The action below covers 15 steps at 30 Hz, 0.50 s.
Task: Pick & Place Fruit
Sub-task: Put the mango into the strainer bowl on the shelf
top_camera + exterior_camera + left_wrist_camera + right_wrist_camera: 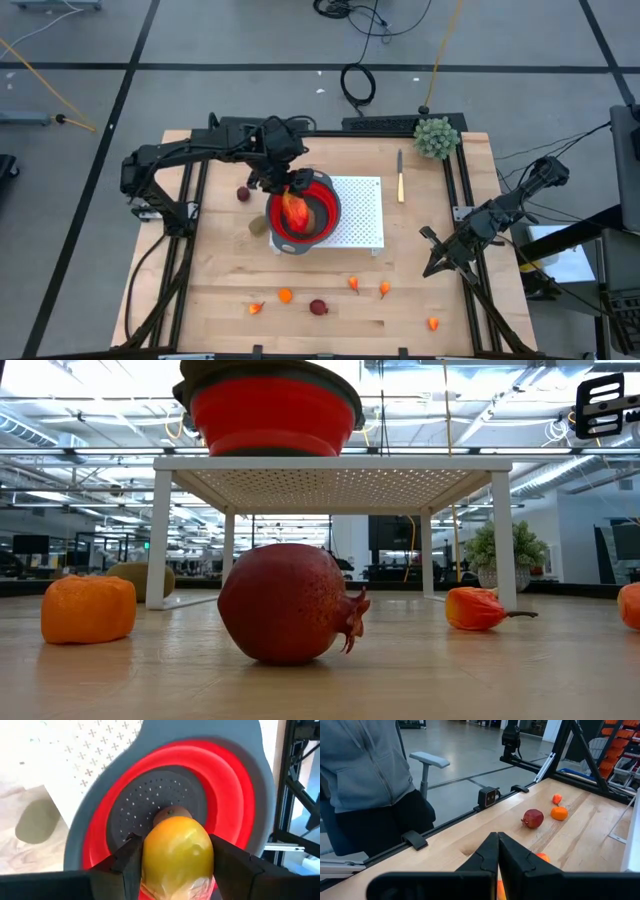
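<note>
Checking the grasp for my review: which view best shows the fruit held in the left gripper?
The left wrist view: the yellow-orange fruit fills it, clamped in the left gripper over the red bowl. The high view shows only a small orange patch; low and right wrist views show none.

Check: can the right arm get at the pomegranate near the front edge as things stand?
Probably yes. The pomegranate lies in the open on the table, only small orange pieces nearby. The right gripper waits shut at the right side with nothing between. The left gripper is busy over the red bowl.
</note>
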Available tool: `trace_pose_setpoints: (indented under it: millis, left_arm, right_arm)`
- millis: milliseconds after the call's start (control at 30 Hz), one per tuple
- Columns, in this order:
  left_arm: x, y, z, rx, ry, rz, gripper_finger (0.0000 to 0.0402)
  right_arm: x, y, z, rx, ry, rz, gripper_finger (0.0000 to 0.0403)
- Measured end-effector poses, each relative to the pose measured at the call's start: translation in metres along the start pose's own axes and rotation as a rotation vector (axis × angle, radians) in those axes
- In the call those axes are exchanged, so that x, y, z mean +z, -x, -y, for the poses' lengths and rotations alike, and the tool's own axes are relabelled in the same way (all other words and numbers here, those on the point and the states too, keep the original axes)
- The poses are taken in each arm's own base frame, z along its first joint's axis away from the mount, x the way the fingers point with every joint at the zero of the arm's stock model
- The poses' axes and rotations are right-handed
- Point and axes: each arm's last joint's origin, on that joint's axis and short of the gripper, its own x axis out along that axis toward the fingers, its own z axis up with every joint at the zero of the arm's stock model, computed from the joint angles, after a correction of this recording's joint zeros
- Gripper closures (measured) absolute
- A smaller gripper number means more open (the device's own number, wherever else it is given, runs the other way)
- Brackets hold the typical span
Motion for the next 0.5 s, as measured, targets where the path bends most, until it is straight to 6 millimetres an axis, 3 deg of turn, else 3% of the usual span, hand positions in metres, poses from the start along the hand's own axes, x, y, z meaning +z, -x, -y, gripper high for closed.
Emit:
trace_pose_setpoints:
  millis: [267,500]
  left_arm:
    - [0.0006,-0.0005,-0.0004,0.010,-0.004,0.018,0.0152]
    - [0.0002,-0.0006,-0.0001,0.010,-0.005,0.017,0.0138]
  right_arm:
    - [0.0000,0.0000,0.0000,0.000,0.000,0.000,0.0403]
    - [0.0000,0.0000,0.0000,0.000,0.000,0.000,0.0403]
